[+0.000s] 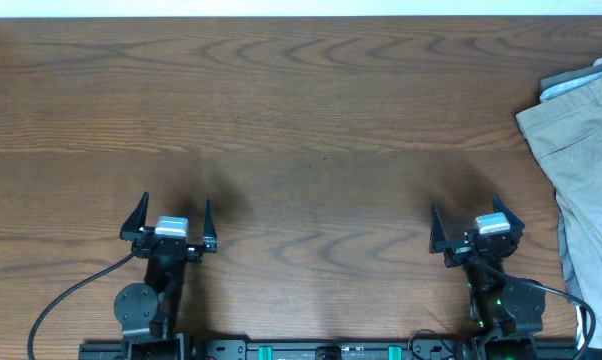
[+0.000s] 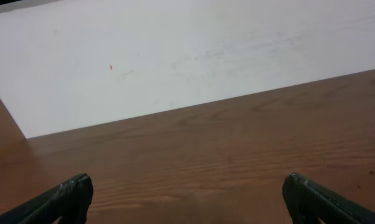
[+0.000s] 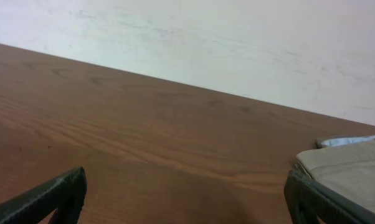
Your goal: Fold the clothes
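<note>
1. Left claw (image 1: pixel 175 206) hovers over the bare counter (image 1: pixel 311 110), fingers spread wide and holding nothing.
2. Right claw (image 1: pixel 465 208) is the same: fingers wide apart, empty, near the front edge.
3. The shorts (image 1: pixel 581 170) lie rumpled at the far right, running out of the overhead view and close beside the right claw, well apart from the left. A pale blue garment (image 1: pixel 571 85) peeks out at their top edge.
4. The risks: a pinch at the nearest edge might catch one layer only, or drag the blue piece along. With the left claw so far off, a lone pull could skew the cloth.
</note>
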You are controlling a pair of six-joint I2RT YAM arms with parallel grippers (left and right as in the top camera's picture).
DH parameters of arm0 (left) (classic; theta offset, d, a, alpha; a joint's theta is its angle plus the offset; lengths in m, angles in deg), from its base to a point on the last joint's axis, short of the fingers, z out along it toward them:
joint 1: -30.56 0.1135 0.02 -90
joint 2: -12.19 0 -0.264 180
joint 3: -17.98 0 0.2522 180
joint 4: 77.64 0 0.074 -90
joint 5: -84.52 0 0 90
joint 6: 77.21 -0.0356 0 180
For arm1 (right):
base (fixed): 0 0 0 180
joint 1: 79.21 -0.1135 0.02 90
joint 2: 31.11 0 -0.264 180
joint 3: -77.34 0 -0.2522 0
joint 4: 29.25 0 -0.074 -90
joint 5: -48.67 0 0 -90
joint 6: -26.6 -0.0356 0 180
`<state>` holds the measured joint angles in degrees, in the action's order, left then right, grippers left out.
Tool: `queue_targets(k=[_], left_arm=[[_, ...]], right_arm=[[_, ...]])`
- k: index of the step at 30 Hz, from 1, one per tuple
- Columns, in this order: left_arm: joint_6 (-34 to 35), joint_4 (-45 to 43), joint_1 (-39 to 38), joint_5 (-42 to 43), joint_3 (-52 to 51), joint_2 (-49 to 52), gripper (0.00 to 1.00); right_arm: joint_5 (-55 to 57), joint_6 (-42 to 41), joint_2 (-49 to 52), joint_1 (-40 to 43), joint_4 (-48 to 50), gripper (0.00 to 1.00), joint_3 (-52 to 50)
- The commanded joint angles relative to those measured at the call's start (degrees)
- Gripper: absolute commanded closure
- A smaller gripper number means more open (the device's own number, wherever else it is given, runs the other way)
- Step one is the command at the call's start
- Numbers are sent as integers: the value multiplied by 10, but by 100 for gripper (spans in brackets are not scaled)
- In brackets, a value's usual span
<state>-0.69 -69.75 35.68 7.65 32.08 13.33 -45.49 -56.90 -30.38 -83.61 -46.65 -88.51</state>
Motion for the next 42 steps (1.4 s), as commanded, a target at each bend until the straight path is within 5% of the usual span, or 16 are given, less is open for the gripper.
queue_targets(k=[1, 42], left_arm=[[3, 86, -1, -1, -1, 3, 2], [3, 71, -1, -1, -1, 3, 2]], right_arm=[[3, 4, -1, 1, -3, 1, -1], [-10, 6, -1, 1, 40, 1, -1]])
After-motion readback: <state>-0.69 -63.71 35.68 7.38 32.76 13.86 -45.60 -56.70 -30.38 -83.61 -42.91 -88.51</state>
